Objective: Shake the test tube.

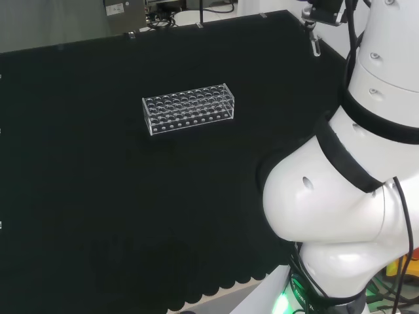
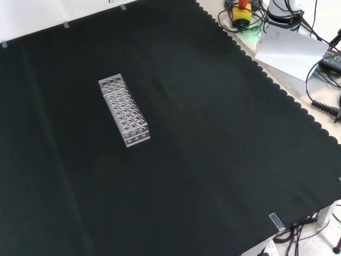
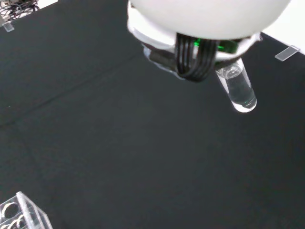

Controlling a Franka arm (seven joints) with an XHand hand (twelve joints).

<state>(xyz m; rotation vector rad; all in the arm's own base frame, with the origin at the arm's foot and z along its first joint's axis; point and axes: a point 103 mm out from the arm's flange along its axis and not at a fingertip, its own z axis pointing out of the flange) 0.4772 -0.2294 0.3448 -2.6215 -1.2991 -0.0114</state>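
Your tube [image 3: 237, 88] hangs high above the desk [image 2: 213, 160], well clear of the rack [image 1: 188, 108], its rounded end sticking out below the robot hand [image 3: 205, 19]. You cannot tell how the fingers sit on it. Treat it as light, smooth, brittle glass: hold the upper part, shake gently.
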